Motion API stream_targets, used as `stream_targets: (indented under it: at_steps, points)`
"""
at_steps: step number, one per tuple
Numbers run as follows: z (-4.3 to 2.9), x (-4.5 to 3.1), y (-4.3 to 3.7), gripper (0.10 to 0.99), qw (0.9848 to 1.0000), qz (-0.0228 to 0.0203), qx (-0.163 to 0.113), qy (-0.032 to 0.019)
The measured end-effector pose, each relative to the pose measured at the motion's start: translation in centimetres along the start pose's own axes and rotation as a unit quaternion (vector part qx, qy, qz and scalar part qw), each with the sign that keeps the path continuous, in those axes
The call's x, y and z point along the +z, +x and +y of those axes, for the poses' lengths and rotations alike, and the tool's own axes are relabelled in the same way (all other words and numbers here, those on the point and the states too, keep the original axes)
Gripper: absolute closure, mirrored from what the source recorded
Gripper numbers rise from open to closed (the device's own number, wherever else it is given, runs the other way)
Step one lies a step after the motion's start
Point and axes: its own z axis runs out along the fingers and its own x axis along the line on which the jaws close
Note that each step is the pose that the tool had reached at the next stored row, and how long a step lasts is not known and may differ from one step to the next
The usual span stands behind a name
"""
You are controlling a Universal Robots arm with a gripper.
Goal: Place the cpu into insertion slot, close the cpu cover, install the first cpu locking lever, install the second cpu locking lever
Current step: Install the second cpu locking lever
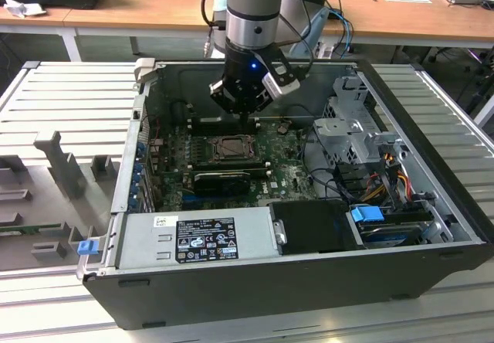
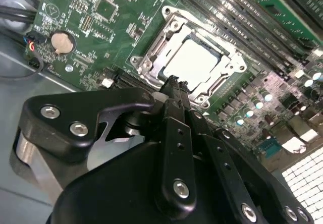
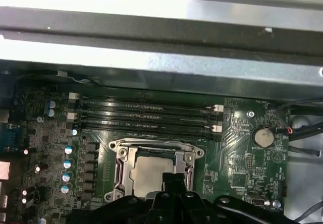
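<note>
The small flat square cpu with its silver-grey metal top already lies in the square black-framed insertion slot, at the lower middle of the first wrist view and the upper middle of the second wrist view. The thin metal cpu cover, a frame plate with a square window, is down flat around the chip, so the chip's top shows through the window. By that, the placing and the closing of the cover look done. Whether either locking lever is latched I cannot tell; a thin metal bar runs along the frame's edge in the second wrist view, but its hooked end is not plain to see. The levers are what seems left.

The chip looks clean and evenly pale, square in its seat with no corner lifted, and the frame around it shines bright silver under the light.

The black claw hangs just above the near edge of the socket, its tip over the cover's rim in both wrist views. Its fingers stand together, and nothing is held between them. In the exterior view the arm reaches down into the open dark-grey computer case, at the upper middle of the frame, over the green motherboard.
</note>
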Motion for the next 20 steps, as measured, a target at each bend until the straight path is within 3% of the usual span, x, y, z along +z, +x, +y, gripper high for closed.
stream_targets:
  at_steps: [7,16,20]
  points:
    - [-0.85,-0.01,0.07,0.980,1.0000,0.0000,0.000,0.0001]
    - [-1.30,-0.02,0.11,0.980,1.0000,0.0000,0.000,0.0001]
    - [-2.21,0.34,0.18,0.980,1.0000,-0.0001,0.000,-0.0009]
